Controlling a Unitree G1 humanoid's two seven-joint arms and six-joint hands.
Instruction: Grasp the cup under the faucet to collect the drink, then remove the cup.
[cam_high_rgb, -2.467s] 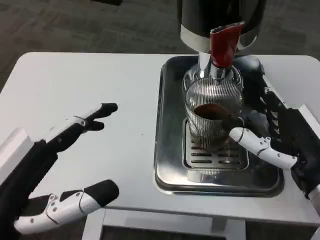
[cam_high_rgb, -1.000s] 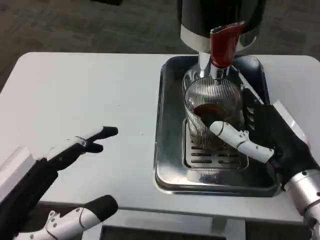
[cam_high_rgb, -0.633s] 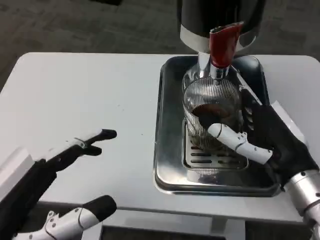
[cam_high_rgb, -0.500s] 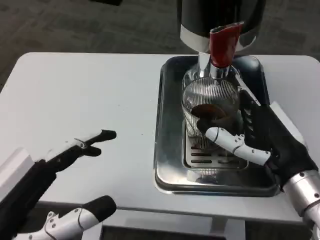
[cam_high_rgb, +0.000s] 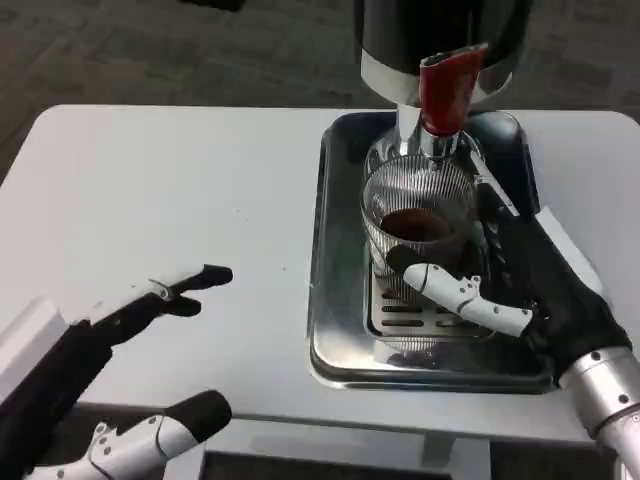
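Standing: the cup (cam_high_rgb: 416, 222), a ribbed clear glass with dark drink in its lower part, is upright on the grate (cam_high_rgb: 402, 315) of the tray (cam_high_rgb: 335, 300), straight below the faucet (cam_high_rgb: 449, 90).
Cup grip: the right hand (cam_high_rgb: 520, 290) reaches around it from the right; a white finger lies across the near wall low down, dark fingers sit against its right side, but the hand is still open, not yet grasping the cup.
Faucet: red lever tilted, on a silver spout coming down from the dark dispenser (cam_high_rgb: 440, 35); the spout ends just above the cup's rim.
Tray: steel, rectangular, on the right part of the table (cam_high_rgb: 180, 180); the slotted grate lies in its middle.
Left hand (cam_high_rgb: 130, 370): released, fingers spread and holding nothing, over the table's near left edge, well apart from the tray.
Table: white, with dark carpet beyond.
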